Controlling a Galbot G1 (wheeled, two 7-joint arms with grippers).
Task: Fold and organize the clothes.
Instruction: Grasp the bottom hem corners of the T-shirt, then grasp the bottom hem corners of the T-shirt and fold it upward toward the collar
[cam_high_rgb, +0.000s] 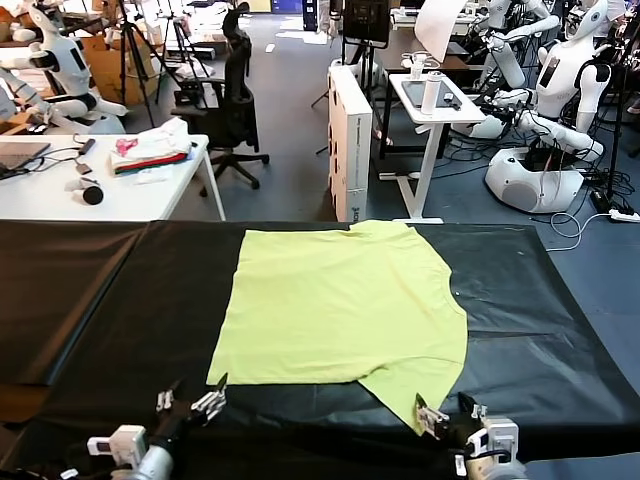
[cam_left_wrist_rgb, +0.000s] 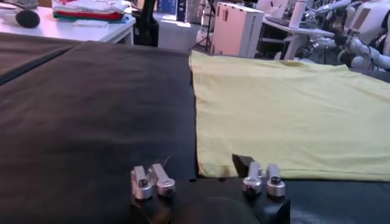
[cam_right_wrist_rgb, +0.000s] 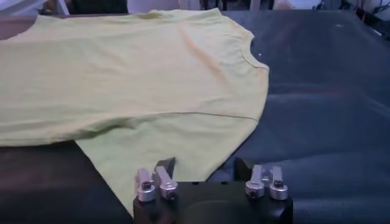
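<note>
Apparently unmarked, the T-shirt (cam_high_rgb: 340, 305) lies flat; left gripper (cam_high_rgb: 192, 402) and right gripper (cam_high_rgb: 448, 420) fingers parted at its edge

Both arms are cut off by the head view's lower edge, and the cloth pile (cam_high_rgb: 152, 150) is too small to tell apart.

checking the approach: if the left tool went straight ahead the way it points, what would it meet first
Probably the near corner of the lime-yellow thin-fabric T-shirt, lying flat on the black table cover just ahead of the left tool; depth is unclear.
</note>
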